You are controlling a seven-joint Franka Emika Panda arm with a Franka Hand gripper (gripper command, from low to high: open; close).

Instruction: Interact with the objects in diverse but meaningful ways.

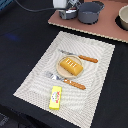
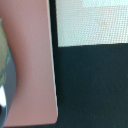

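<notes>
A dark tabletop (image 1: pixel 20 40) holds a pale woven placemat (image 1: pixel 95 75) set with toy food, with a pink board (image 1: pixel 100 29) beyond it.

On the placemat's middle, an orange-yellow ridged bread block (image 1: pixel 71 66) lies on a small tan round plate (image 1: pixel 62 71). An orange-handled toy knife (image 1: pixel 80 57) lies just beyond the plate, an orange-handled toy fork (image 1: pixel 66 81) just in front, and a yellow flat packet (image 1: pixel 55 97) nearer still. Past the placemat, a grey-blue two-handled pot (image 1: pixel 90 12) stands on the pink board, the robot's grey gripper (image 1: pixel 69 10) beside it; whether its jaws are apart or together cannot be told. A white bowl (image 1: pixel 123 18) sits at the board's far end.
</notes>
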